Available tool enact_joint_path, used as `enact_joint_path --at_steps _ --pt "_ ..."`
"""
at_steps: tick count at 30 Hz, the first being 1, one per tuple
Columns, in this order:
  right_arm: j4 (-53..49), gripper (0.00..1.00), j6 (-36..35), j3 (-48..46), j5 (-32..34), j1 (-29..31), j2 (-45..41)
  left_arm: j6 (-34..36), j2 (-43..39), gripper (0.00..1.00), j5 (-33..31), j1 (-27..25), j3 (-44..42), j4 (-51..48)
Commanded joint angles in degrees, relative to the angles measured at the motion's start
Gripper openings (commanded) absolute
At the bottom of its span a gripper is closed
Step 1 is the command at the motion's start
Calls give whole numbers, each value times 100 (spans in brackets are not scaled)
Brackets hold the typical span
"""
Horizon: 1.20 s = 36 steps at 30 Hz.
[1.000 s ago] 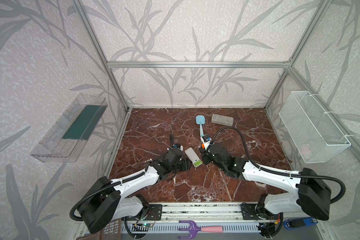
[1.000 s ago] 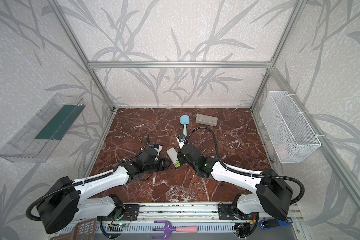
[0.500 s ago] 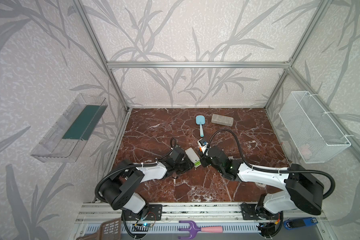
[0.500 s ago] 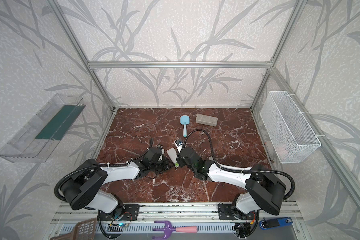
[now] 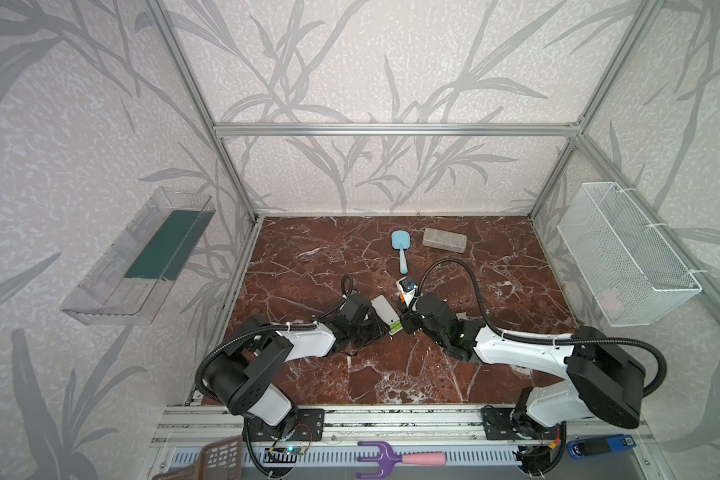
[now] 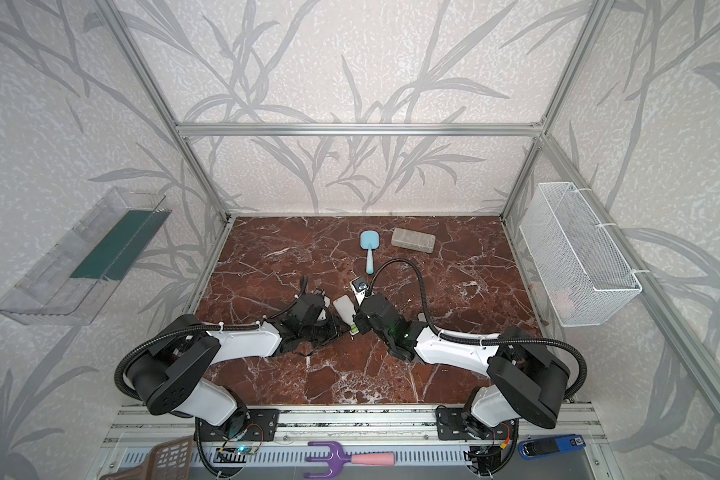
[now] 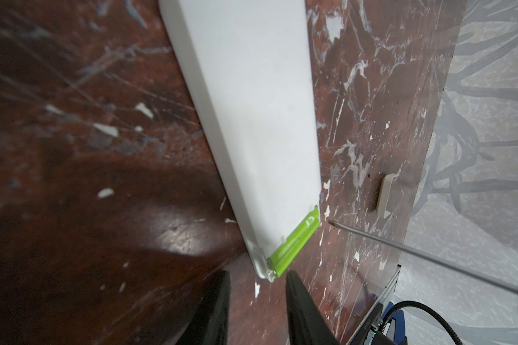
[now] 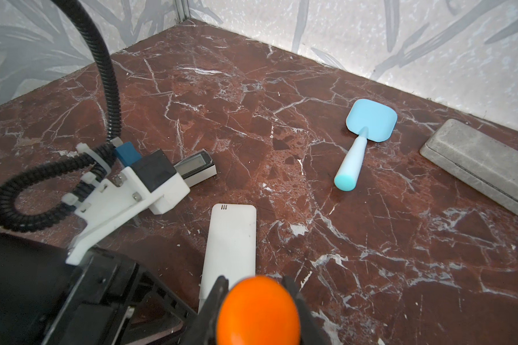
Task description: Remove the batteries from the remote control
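My right tool (image 8: 254,287) is clamped on the orange screwdriver (image 8: 257,313), its tip just beside the lime-green batteries (image 7: 293,242). They sit in the open end of the white remote (image 7: 251,104) on the worktop (image 7: 371,89). My left tool (image 7: 257,288) hovers there, jaws apart.

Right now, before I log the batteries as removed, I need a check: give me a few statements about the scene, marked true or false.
1. The batteries sit in the open end of the white remote. True.
2. The right gripper is empty. False: it is shut on the orange-handled screwdriver.
3. The left gripper grips the remote. False: its jaws stand open, just short of the remote's battery end.
4. The screwdriver's tip is close beside the batteries. True.
5. A small white cover piece lies on the table, apart from the remote. True.
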Motion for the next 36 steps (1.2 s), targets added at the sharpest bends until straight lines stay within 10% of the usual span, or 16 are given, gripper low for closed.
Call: enact_joint_path --at_steps 1,24,36 --pt "84 0 200 -65 47 -22 24 -65 51 33 -3 52 50 -24" --pt "-165 0 405 -97 -69 -36 119 -152 259 29 111 81 -24 176" --pt "196 0 1776 -491 -468 -440 249 -573 535 21 -8 -26 -318 732"
